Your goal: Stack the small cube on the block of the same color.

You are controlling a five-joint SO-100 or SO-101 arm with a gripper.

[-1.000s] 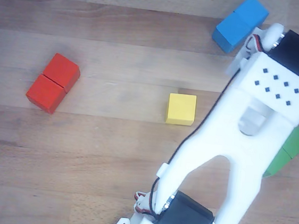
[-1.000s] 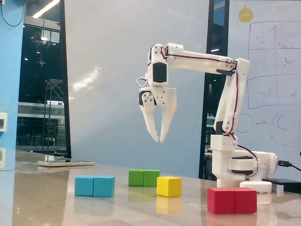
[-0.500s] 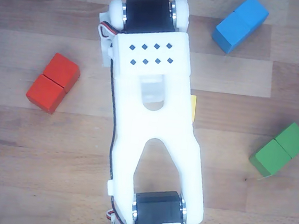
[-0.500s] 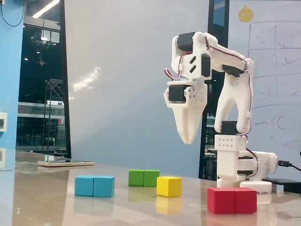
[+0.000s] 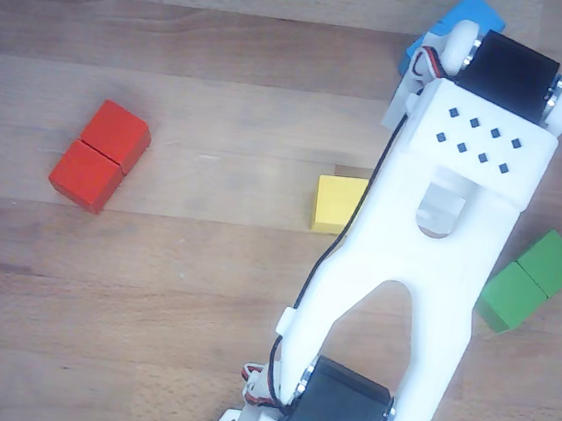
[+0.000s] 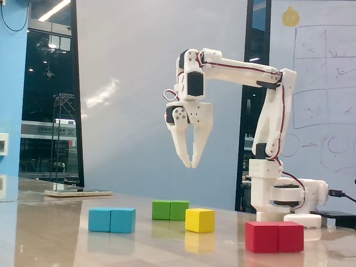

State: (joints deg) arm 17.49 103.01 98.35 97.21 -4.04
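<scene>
in the fixed view the gripper (image 6: 191,164) hangs well above the table (image 6: 55,239), pointing down, its fingers drawn together at the tips and holding nothing. the small cube (image 6: 199,220) sits on the table below and slightly right of it, between the blue block (image 6: 112,219) on the left and the red block (image 6: 275,236) nearer on the right. the green block (image 6: 171,210) lies just behind, farther back. in the other view the arm (image 5: 429,236) covers the cube's (image 5: 337,203) right edge

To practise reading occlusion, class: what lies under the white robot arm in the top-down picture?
The other view shows the white robot arm covering part of the blue wooden block and the plain yellow cube's right edge. Wooden table lies beneath; anything else there is hidden.
</scene>
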